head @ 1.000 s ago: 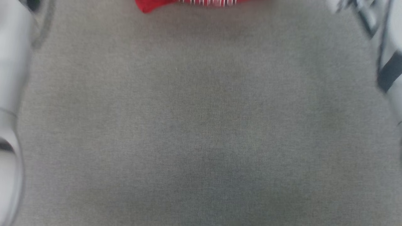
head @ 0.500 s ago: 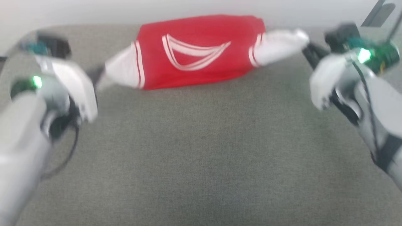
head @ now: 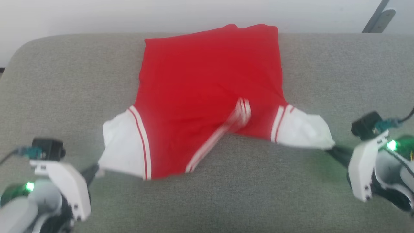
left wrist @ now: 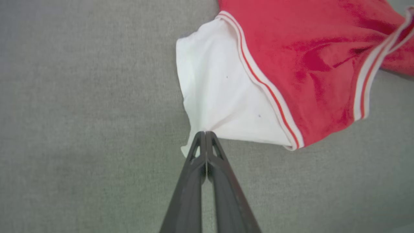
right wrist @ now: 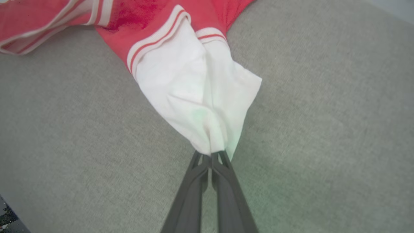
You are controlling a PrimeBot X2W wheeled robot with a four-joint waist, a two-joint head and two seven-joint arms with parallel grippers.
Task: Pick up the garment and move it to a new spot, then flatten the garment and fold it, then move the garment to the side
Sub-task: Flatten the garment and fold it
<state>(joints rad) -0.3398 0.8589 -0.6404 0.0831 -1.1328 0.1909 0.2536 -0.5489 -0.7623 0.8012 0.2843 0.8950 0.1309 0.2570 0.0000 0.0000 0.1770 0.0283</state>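
The garment (head: pixel 207 90) lies spread on the grey fabric surface (head: pixel 226 200). Its red body reaches toward 12 o'clock in the head view, as far as the surface's back edge. Its white left sleeve (head: pixel 121 145) sticks out at 8 o'clock and its white right sleeve (head: pixel 300 131) at 4 o'clock. A blurred striped band (head: pixel 223 132) of red and white slants toward 6 o'clock.

The left gripper (left wrist: pixel 205 134), at 8 o'clock, is pinched tight on its sleeve's corner. The right gripper (right wrist: pixel 212 155), at 4 o'clock, is clamped on the other sleeve's bunched end. A pale wall (head: pixel 129 16) runs along 12 o'clock, with a grey metal bracket (head: pixel 378 19) at 2 o'clock.
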